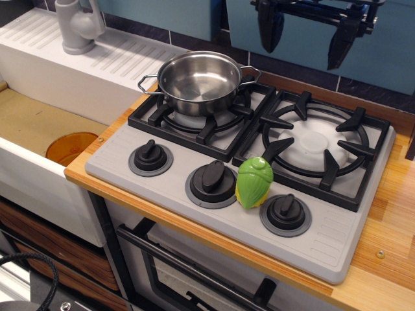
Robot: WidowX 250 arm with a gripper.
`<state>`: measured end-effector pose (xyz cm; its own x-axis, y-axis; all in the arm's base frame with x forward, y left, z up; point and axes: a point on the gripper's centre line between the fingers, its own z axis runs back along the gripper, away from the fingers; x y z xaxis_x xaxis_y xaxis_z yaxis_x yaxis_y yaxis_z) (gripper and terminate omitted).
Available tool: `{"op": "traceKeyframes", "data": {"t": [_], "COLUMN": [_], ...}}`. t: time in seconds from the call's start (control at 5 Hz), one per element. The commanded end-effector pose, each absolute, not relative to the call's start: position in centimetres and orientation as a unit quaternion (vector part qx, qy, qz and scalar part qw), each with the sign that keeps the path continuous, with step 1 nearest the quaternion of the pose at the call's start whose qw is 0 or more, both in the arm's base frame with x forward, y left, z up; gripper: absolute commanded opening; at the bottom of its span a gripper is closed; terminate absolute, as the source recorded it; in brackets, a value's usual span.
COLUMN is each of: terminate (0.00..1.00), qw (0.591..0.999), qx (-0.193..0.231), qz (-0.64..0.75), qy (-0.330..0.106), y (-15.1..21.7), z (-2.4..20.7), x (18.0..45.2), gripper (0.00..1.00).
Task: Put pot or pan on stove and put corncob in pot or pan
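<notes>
Standing well below the parted fingers (306, 40), corncob (254, 182).

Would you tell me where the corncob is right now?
The corncob stands on the stove's grey front panel, between the middle knob and the right knob, just before the right burner grate.

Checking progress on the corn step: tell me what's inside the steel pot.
The steel pot on the stove's left burner grate shows only its bare shiny bottom. Its near wall hides a sliver of floor. The corncob stands outside, between two knobs.
</notes>
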<state>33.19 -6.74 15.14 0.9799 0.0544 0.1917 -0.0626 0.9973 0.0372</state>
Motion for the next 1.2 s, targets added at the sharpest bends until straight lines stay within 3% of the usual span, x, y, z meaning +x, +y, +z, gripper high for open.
{"op": "traceKeyframes", "data": {"t": [0.0, 0.4, 1.0], "terminate": [0.0, 0.0, 0.0], "qw": [0.995, 0.995, 0.995], "qx": [0.022, 0.04, 0.049], "qz": [0.029, 0.01, -0.006], "qy": [-0.096, -0.087, -0.083], "y": [-6.7, -4.9, -1.7], "z": [15.1, 14.6, 15.4], "x": [33.2, 35.6, 35.7], "gripper": [1.0, 1.0, 1.0]}}
